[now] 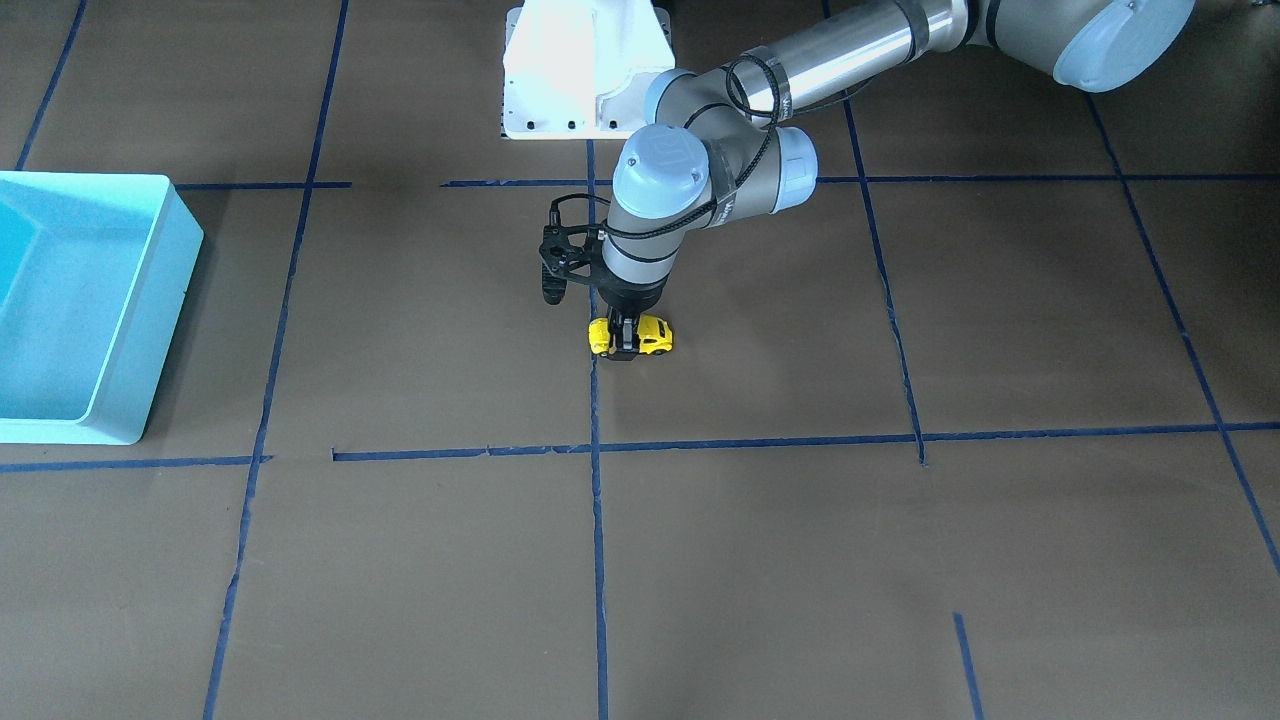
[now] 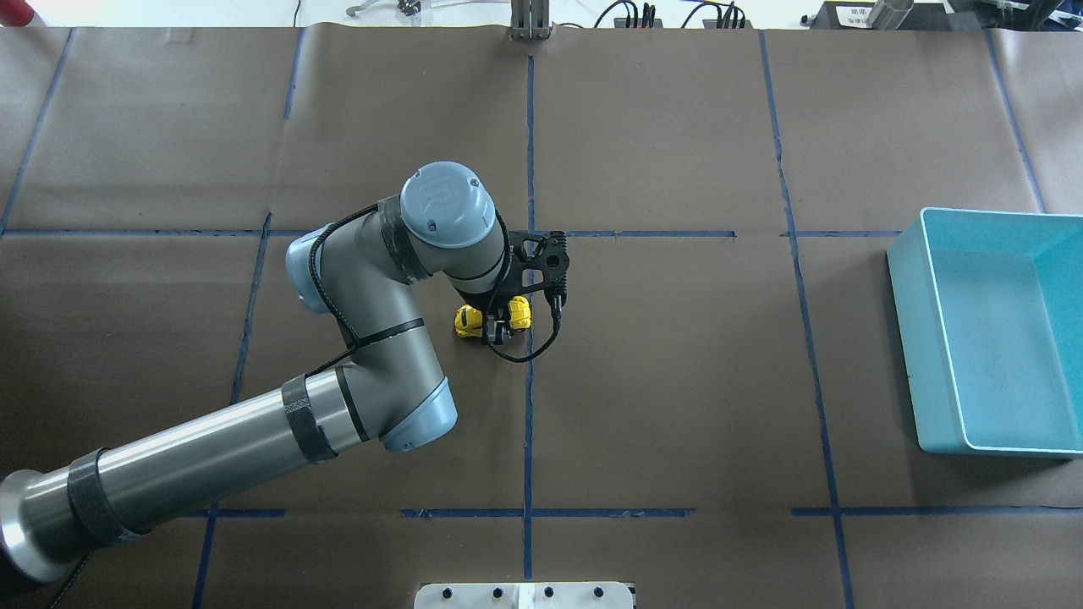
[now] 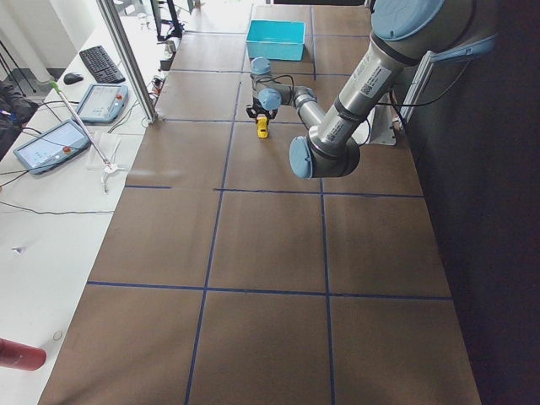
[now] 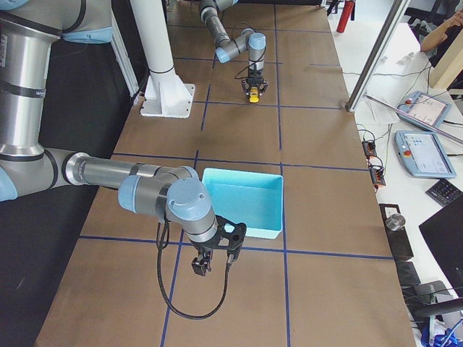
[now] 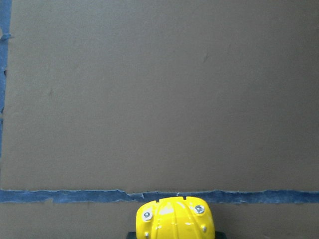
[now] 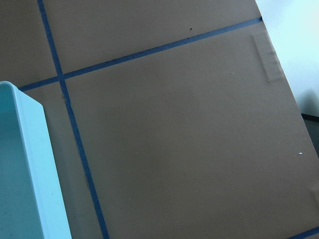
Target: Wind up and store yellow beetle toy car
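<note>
The yellow beetle toy car [image 1: 655,335] sits at the middle of the brown table. My left gripper [image 1: 625,345] points straight down and is shut across its middle. In the overhead view the car [image 2: 468,321] shows its two ends either side of the gripper [image 2: 497,330]. The car's rounded end shows at the bottom of the left wrist view [image 5: 174,219]. It also shows small in the exterior left view [image 3: 262,126] and the exterior right view [image 4: 254,94]. My right gripper [image 4: 202,264] hangs low beside the teal bin; I cannot tell if it is open or shut.
A teal bin [image 2: 914,338] stands empty at the table's right end. It also shows in the front-facing view [image 1: 160,320], the exterior right view [image 4: 242,230] and the right wrist view [image 6: 50,189]. The white robot base [image 1: 580,70] stands behind the car. Blue tape lines cross the table.
</note>
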Robot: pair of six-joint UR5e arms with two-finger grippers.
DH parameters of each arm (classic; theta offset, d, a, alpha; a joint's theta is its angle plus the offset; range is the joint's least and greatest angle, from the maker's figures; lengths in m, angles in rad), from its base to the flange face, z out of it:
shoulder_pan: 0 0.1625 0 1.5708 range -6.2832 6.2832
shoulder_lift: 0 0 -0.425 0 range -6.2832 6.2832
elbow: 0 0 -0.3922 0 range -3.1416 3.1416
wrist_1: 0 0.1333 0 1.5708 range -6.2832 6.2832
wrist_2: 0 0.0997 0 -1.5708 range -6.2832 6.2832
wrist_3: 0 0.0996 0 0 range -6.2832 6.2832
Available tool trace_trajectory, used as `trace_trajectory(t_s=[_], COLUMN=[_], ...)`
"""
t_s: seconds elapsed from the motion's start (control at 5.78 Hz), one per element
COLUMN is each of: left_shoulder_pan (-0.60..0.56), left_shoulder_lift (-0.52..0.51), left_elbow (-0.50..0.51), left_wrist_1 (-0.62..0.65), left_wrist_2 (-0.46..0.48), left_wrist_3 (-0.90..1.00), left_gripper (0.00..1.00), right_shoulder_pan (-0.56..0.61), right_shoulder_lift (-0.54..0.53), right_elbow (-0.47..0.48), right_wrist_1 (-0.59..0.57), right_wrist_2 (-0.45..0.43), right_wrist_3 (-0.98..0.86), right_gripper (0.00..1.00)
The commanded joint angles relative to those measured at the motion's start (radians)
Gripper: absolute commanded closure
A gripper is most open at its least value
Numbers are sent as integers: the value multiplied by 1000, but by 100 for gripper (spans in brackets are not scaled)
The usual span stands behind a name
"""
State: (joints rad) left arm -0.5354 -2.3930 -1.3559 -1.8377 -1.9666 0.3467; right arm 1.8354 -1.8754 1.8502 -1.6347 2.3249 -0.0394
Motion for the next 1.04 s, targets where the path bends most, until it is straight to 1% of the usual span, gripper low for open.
trace_trajectory(t_s=[0.0, 0.17, 0.35, 0.52, 0.86], left_shoulder_pan=[-9, -9, -14, -17, -21], left_shoulder_lift=[35, 55, 72, 89, 115], left_elbow=[-32, -47, -63, -77, -89], left_wrist_1=[0, -2, -2, -2, -15], left_wrist_2=[-14, -20, -31, -34, -55], left_wrist_3=[0, 2, 3, 3, 3], left_gripper=[100, 100, 100, 100, 100], right_shoulder_pan=[-5, -37, -100, -134, -136], right_shoulder_lift=[-31, -33, -16, 10, 6], right_elbow=[-8, -9, 0, -2, -8], right_wrist_1=[-7, -5, 1, -1, -4], right_wrist_2=[19, 21, 13, -13, -15], right_wrist_3=[-93, -96, -97, -97, -97], right_gripper=[0, 0, 0, 0, 0])
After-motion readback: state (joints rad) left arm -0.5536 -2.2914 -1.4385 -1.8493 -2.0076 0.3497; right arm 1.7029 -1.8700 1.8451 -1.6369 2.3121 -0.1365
